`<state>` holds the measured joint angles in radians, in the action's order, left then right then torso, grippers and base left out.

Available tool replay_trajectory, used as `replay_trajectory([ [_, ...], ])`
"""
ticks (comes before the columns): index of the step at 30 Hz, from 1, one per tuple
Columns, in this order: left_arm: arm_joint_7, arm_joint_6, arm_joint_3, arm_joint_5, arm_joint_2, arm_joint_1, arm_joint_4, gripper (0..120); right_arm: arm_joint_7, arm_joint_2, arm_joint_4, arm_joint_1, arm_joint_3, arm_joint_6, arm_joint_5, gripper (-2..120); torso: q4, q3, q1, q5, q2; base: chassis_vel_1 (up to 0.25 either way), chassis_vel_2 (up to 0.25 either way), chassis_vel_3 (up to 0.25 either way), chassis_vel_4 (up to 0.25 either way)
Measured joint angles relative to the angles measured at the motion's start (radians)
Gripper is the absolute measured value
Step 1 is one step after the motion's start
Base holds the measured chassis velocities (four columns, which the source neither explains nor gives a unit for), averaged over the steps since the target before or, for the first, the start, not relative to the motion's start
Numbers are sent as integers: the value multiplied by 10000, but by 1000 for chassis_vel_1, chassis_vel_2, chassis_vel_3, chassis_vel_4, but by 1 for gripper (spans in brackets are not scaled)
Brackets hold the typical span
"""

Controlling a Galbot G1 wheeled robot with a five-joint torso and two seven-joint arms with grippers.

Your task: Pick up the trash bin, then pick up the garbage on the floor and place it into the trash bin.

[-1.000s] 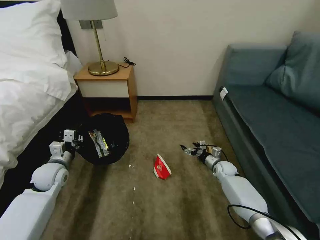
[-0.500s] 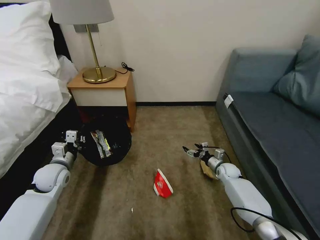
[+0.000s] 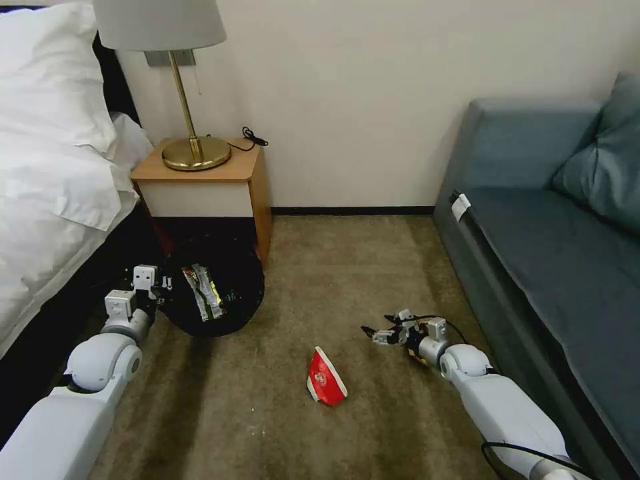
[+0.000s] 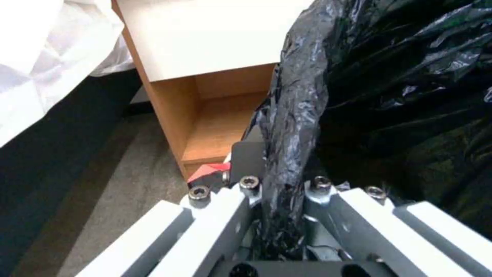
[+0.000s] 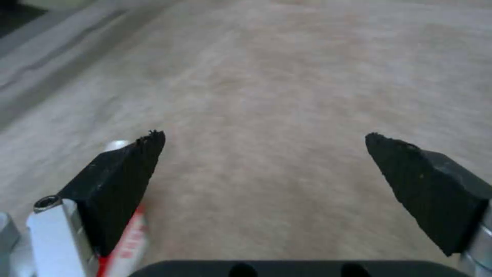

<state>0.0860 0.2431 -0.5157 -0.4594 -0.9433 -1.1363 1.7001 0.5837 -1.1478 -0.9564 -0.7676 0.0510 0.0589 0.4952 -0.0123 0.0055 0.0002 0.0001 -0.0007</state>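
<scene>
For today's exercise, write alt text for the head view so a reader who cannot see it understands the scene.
The left gripper holds the black-lined trash bin by its rim beside a nightstand, a snack wrapper inside. The right gripper hangs open low over the carpet near a red-and-white carton, between a bed and a blue sofa.

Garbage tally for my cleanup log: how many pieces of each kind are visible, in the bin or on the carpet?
Red-and-white paper carton, on carpet: 1
Gold-brown snack wrapper, in black-lined bin: 1
Brown paper wad, partly hidden: 1
Total: 3
</scene>
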Motion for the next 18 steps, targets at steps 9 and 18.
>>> replay_trajectory([
  [9, 159, 200, 223, -50, 116, 16, 284, 2, 941, 206, -244, 288, -1548, 396, 29, 100, 3, -1, 0, -2, 0, 0, 0, 0, 0],
  [18, 175, 242, 350, 2, 61, 5, 340, 2, 1139, 280, -303, -417, -1874, 424, -366, 100, -1, 0, 0, -2, 0, 0, 0, 0, 0],
])
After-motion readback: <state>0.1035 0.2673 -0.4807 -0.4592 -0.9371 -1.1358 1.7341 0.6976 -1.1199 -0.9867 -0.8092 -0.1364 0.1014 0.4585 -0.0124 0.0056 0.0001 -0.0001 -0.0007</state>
